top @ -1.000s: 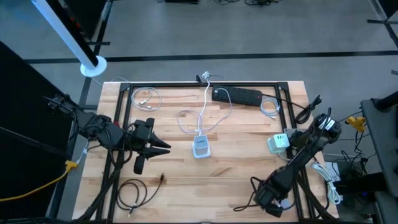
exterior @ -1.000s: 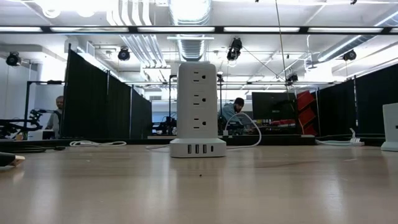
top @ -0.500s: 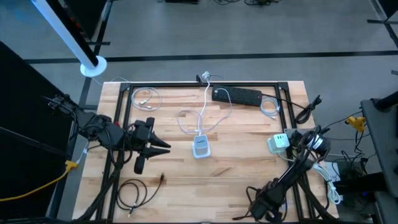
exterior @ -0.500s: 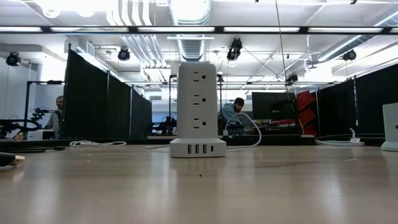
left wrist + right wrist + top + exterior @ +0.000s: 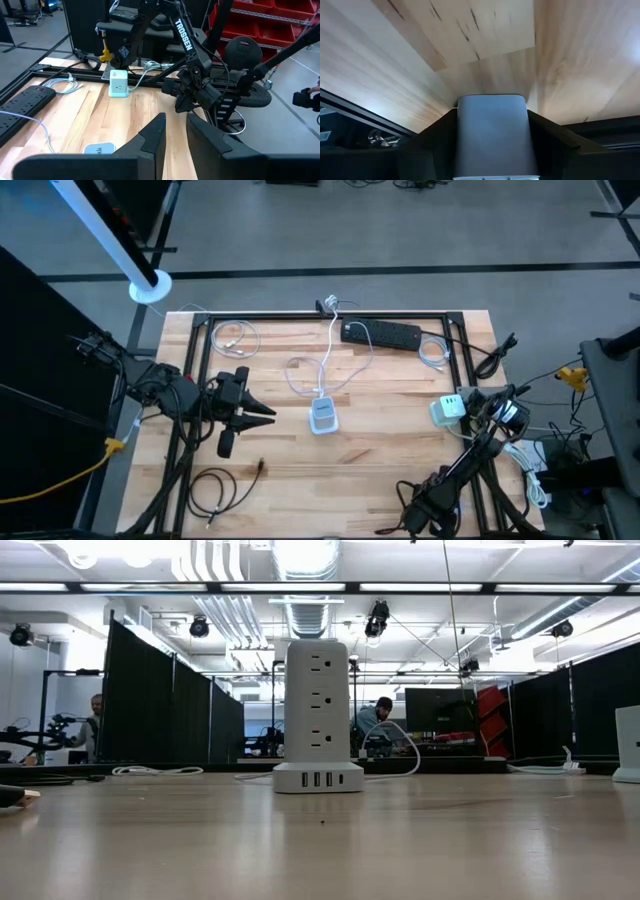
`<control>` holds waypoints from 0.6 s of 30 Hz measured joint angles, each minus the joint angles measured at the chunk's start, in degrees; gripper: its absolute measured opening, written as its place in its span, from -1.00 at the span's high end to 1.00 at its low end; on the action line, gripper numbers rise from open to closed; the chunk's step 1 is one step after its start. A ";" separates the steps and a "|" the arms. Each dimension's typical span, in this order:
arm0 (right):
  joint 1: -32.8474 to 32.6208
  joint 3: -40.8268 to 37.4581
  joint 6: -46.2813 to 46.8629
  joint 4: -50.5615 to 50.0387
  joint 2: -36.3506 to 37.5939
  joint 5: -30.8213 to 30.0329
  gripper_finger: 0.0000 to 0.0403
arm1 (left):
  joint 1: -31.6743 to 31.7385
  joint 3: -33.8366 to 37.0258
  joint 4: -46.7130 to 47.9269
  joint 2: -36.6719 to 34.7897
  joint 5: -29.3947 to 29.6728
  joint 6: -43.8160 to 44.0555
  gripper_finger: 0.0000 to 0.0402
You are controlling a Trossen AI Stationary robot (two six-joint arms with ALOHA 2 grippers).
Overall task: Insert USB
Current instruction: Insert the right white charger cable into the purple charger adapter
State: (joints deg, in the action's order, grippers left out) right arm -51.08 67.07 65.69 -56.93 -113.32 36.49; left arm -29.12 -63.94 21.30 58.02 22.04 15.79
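You're in robotics lab, open industrial hall. Low view: exposed ducts (image 5: 305,565) and strip lights (image 5: 420,587) across top of frame, black curtain partitions (image 5: 160,700) at left and right, person (image 5: 377,718) seated at monitor (image 5: 438,710) right of centre, another person (image 5: 94,720) at far left. Left wrist view: red parts bins (image 5: 260,22) on shelving at upper right, grey concrete floor (image 5: 292,70). High view: wood table (image 5: 370,480) in black frame (image 5: 320,317), cables spilling off right edge, bare floor above.
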 joint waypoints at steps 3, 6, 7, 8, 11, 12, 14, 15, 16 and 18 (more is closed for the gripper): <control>0.10 0.52 1.21 -0.38 0.31 -1.02 0.06 | 0.07 0.00 -0.05 -0.03 0.00 -0.57 0.68; 0.23 2.27 3.83 -0.27 0.82 -4.82 0.06 | 0.20 0.00 -0.37 -0.33 0.02 -0.62 0.68; 0.33 2.96 4.89 -0.35 1.32 -6.66 0.06 | 0.29 0.00 -0.58 -0.50 0.20 -0.85 0.68; 0.47 3.67 5.88 -0.41 1.93 -8.49 0.06 | 0.35 0.00 -0.73 -0.65 0.53 -1.25 0.68; 1.73 5.99 8.73 -1.64 5.43 -14.69 0.06 | 0.39 0.00 -0.74 -1.19 1.58 -3.06 0.68; 2.48 6.95 9.44 -3.14 7.08 -16.69 0.06 | 0.48 0.00 -0.78 -1.33 2.10 -3.96 0.68; 4.15 9.08 10.61 -6.87 10.94 -22.44 0.06 | 0.58 0.00 -0.81 -1.53 2.79 -5.57 0.68; 5.13 10.26 11.33 -8.83 13.13 -25.76 0.06 | 0.81 0.00 -0.91 -1.55 2.96 -6.31 0.68; 6.04 11.35 11.80 -10.54 15.40 -29.61 0.06 | 1.19 0.00 -1.10 -1.53 2.95 -7.09 0.68; 7.77 13.09 12.25 -11.57 20.51 -37.11 0.06 | 2.21 -0.02 -1.48 -1.15 2.97 -8.83 0.68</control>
State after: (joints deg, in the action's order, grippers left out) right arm -43.32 80.16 77.94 -68.50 -92.81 -0.62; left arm -26.92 -63.96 19.82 56.87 25.01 6.96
